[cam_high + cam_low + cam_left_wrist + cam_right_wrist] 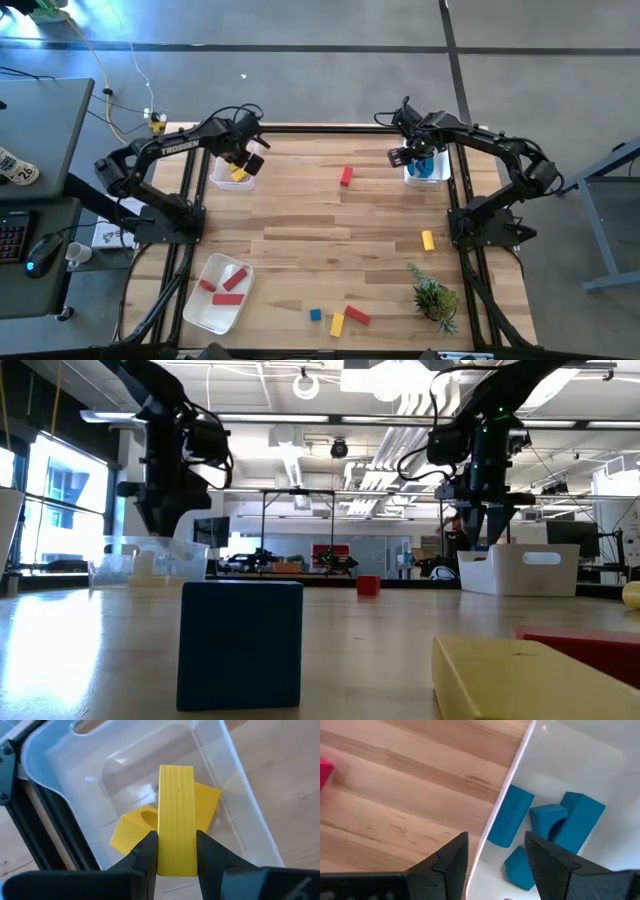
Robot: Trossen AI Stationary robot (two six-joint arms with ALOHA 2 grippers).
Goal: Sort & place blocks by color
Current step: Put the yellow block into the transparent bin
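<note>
Left gripper [176, 851] clenched on a yellow bar [176, 820] — long axis running straight out past the fingertips, above the clear bin [240, 805] | Right gripper [496, 855] released, fingers parted astride the white bin [520, 765] rim — blue blocks [547, 827] just beyond the fingertips

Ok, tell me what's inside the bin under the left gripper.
The clear bin holds yellow blocks, at least two. The yellow bar clamped in the left gripper hangs above them and covers part of the pile, so the exact count is hidden.

Robotics lab, ceiling ducts [400, 405], workbenches [300, 565]
</note>
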